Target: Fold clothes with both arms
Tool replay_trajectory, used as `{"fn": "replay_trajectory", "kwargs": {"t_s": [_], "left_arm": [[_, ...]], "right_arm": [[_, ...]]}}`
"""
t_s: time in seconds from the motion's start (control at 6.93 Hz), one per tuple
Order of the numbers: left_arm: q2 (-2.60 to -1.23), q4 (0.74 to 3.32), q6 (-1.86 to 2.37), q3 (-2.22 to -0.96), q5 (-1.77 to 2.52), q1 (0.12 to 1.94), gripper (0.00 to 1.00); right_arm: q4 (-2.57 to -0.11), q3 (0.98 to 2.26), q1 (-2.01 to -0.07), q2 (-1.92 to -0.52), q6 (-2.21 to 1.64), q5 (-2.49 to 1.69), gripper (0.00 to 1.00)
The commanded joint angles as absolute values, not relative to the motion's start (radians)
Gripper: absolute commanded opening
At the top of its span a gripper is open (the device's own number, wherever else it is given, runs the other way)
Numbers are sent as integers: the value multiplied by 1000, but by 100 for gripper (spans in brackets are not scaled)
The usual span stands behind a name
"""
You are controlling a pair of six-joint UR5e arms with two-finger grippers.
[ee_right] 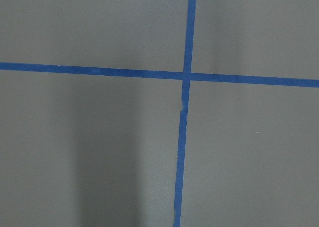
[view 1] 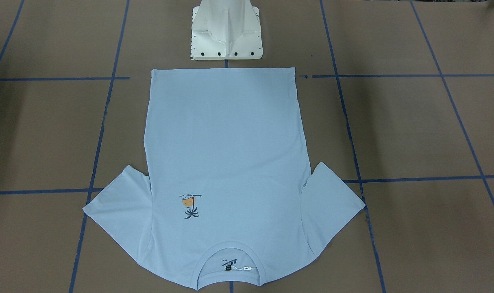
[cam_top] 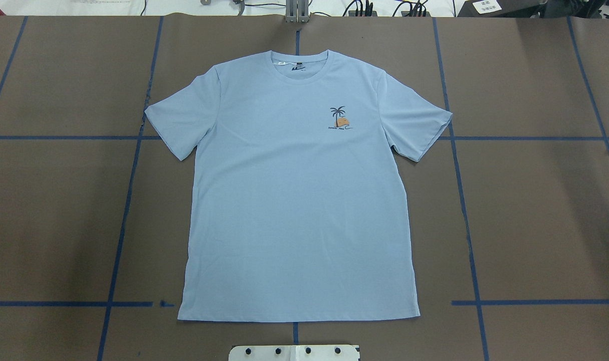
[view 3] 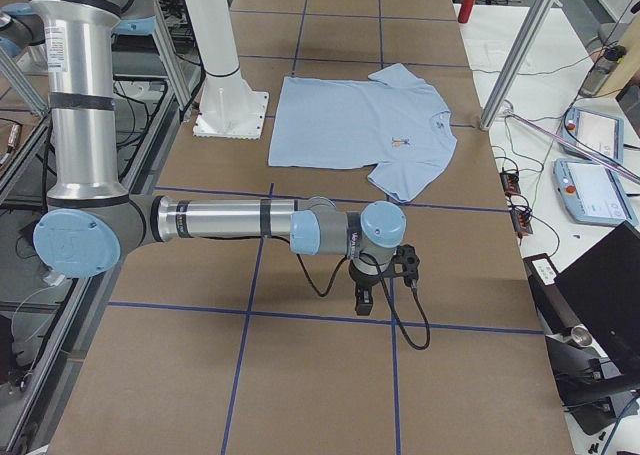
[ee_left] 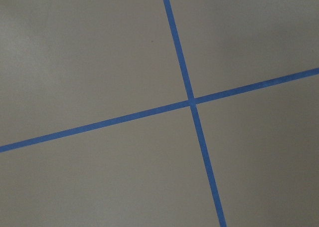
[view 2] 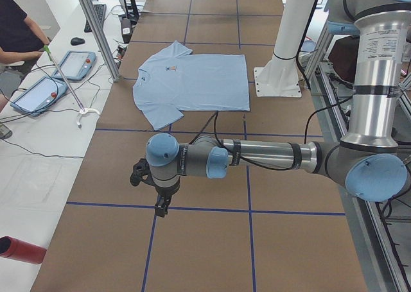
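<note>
The light blue T-shirt (cam_top: 299,200) lies flat and face up in the middle of the brown table, collar (cam_top: 300,67) away from the robot and hem near the pedestal. Its palm print (cam_top: 340,119) shows on the chest. It also shows in the front view (view 1: 226,154). In the exterior left view my left gripper (view 2: 158,208) hangs over bare table, well away from the shirt (view 2: 192,80). In the exterior right view my right gripper (view 3: 364,302) hangs over bare table, apart from the shirt (view 3: 360,125). I cannot tell whether either is open. Both wrist views show only table and blue tape.
The white pedestal base (view 1: 226,36) stands at the shirt's hem. Blue tape lines (cam_top: 129,200) grid the table. An operators' bench with tablets (view 2: 74,64) and a person (view 2: 19,29) runs along the far side. A red cylinder (view 2: 19,249) lies at the bench's end.
</note>
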State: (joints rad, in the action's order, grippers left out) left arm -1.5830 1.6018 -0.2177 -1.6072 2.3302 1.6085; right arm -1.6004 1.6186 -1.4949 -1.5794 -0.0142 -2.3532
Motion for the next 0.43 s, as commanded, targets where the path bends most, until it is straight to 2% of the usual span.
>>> {"fn": "replay_trajectory", "kwargs": {"t_s": [0.0,0.14,0.29], "left_arm": [[-1568,1566,-227,-1634,2326,1592,100],[-1560,1566,-222,-1625,2306,1550,100],[-1545,1581,-230,-1688,2214,1536,100]], "right_arm": [[-1601,1617,-1494,-1580,-18,-2352,100],[-1600,1620,-1494,-1577,-26,-2355,100],[-1601,1608,-1493,-1581,-23,-2350,100]]}}
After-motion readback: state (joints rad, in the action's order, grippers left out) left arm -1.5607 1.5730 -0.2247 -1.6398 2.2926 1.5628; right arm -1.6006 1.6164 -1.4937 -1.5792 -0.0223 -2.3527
